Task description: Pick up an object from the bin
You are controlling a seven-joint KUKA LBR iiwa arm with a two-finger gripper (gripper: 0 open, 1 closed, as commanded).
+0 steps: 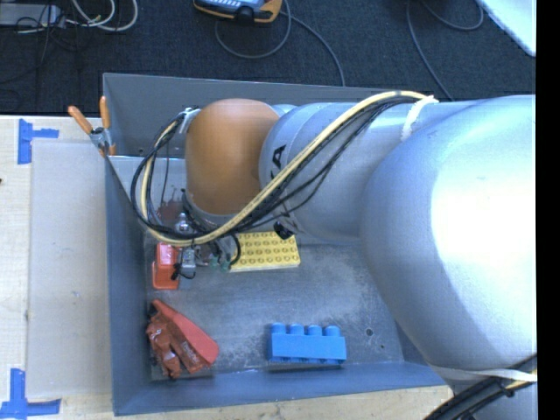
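from my remote seat, the small orange-red block (164,268) lay at about 9 o'clock in the bin (350,296), close to the left wall. below it, at roughly 7 o'clock, sat a crumpled red-orange thing (179,341). the gripper (194,256) hung just beside the block, which was at the gripper's 9 o'clock; i could not tell if they touched, nor whether the gripper was open or closed, since the orange wrist cover (223,151) and black and yellow cables (289,169) hid much of it. at the gripper's 3 o'clock lay a yellow studded plate (267,252). a blue brick (306,343) rested near 6 o'clock. on the silver arm (437,208) i read only one dark letter, apparently an "a".
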